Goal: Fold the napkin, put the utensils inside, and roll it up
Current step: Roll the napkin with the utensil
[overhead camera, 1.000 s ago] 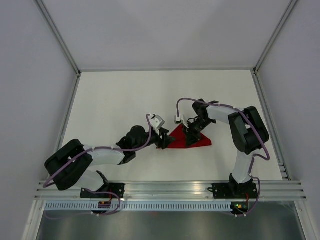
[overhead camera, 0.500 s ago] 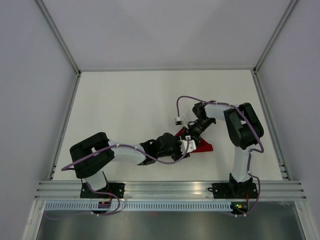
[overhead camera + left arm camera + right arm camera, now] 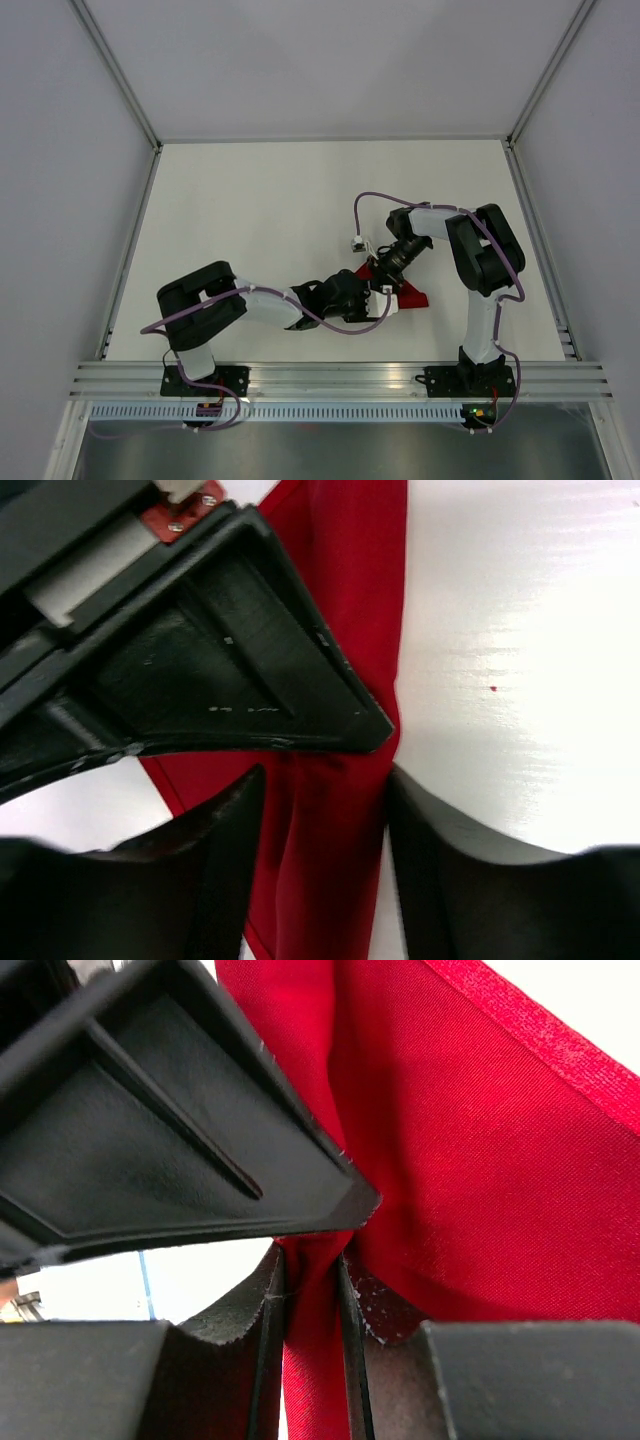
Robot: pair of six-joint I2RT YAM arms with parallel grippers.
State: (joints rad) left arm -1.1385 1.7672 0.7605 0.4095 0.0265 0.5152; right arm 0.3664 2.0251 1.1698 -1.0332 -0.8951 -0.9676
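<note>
Bright red napkin point(image 3: 412, 296), creased and partly gathered, on the white table point(image 3: 250, 200).

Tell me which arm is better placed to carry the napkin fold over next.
Right. The right gripper pinches a ridge of the napkin tightly, so it could likely draw the fold across. The left gripper only straddles the napkin, jaws apart.

The top external camera is looking steeply down from high above the napkin point(image 3: 411, 297), on its near side, taking in the whole table point(image 3: 250, 200). Both wrist cameras are facing the napkin from very close, sharing one red fold.
</note>
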